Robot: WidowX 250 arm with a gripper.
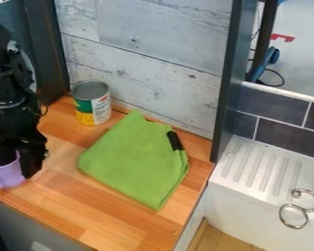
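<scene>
At the left edge, the black gripper (19,158) hangs low over the wooden counter, right at a purple cup (9,175). It covers part of the cup's rim and right side; whether it holds the cup, I cannot tell. The cup stands near the counter's front left edge, its handle toward the left. Farther back stands a can (92,104) with a green and yellow label, upright near the wall. A folded green cloth (135,159) lies flat on the middle of the counter, with a black marker-like object (175,140) at its upper right edge.
The wooden counter (74,208) ends at a dark upright post (227,83) on the right. Beyond it is a white sink unit (251,171) with a ridged drainboard and metal rings (294,216). A whitewashed plank wall (146,63) bounds the back; a dark panel (45,49) stands behind the arm.
</scene>
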